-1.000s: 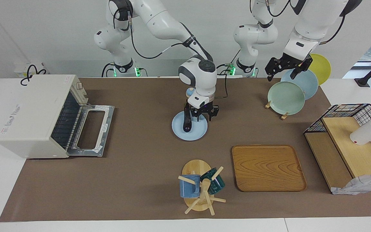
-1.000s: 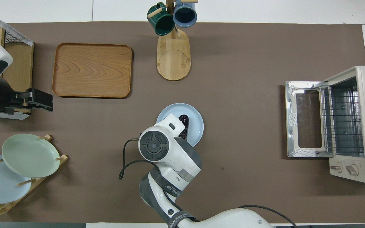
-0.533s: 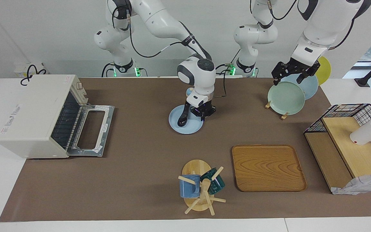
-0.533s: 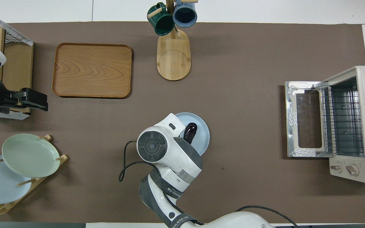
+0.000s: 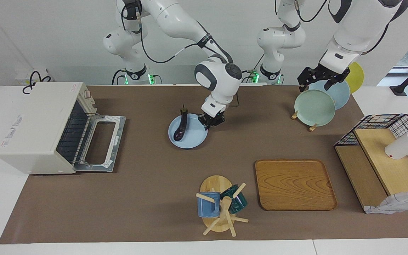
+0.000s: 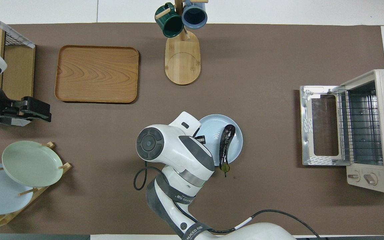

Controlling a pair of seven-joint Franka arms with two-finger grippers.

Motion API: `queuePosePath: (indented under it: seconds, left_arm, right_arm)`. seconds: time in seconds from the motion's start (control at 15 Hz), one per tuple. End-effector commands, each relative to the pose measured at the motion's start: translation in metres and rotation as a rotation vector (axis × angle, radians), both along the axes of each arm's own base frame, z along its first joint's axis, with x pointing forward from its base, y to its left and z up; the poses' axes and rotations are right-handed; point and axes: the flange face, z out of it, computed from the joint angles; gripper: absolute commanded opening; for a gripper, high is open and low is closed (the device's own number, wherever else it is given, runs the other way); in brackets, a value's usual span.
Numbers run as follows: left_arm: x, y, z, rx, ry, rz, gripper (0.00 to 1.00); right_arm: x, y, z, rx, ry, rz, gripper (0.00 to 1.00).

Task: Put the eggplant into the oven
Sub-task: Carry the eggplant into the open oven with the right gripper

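Observation:
The dark purple eggplant (image 5: 181,127) lies on a light blue plate (image 5: 193,139), its stem sticking out over the rim nearest the robots; it also shows in the overhead view (image 6: 226,146). My right gripper (image 5: 209,120) is shut on the plate's rim at the side away from the oven and holds the plate (image 6: 212,128) low over the table. The cream-white oven (image 5: 34,127) stands at the right arm's end of the table. Its door (image 5: 101,141) is dropped open and the wire rack (image 6: 358,126) shows. My left gripper (image 5: 313,82) waits open between the plate rack and the shelf.
A plate rack (image 5: 313,106) holds green, blue and yellow plates at the left arm's end. A wooden tray (image 5: 295,184) and a mug tree (image 5: 221,205) with two mugs stand farther from the robots. A wire-and-wood shelf (image 5: 384,159) stands beside the tray.
My right gripper has moved the plate with the eggplant toward the oven. The eggplant has slid to the oven side of the plate. My left gripper has stayed between the plate rack and the shelf.

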Motion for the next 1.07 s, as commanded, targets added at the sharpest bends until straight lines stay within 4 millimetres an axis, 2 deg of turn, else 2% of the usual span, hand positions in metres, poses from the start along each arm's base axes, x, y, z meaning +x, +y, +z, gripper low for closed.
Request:
queuePosePath:
  seconds: [0.0, 0.2, 0.33, 0.6, 0.73, 1.0]
  left_arm:
    - [-0.002, 0.005, 0.003, -0.021, 0.015, 0.006, 1.00]
    - [-0.001, 0.009, 0.002, -0.023, 0.015, 0.014, 1.00]
    - [-0.001, 0.009, 0.002, -0.023, 0.015, 0.014, 1.00]
    - [-0.001, 0.009, 0.003, -0.022, 0.015, 0.015, 1.00]
    - [-0.001, 0.009, 0.003, -0.021, 0.014, 0.014, 1.00]
    - [0.000, 0.006, 0.003, -0.015, 0.006, 0.007, 1.00]
  right_arm:
    - [0.016, -0.048, 0.025, -0.032, 0.026, 0.056, 0.00]
    - [0.043, -0.127, 0.053, -0.007, 0.051, 0.084, 0.00]
    - [0.051, -0.181, 0.072, 0.013, 0.069, 0.112, 0.00]
    - [0.052, -0.245, 0.095, 0.030, 0.081, 0.115, 0.00]
    - [0.055, -0.278, 0.099, 0.036, 0.094, 0.128, 0.00]
    - [0.053, -0.359, 0.111, 0.038, 0.111, 0.141, 0.00]
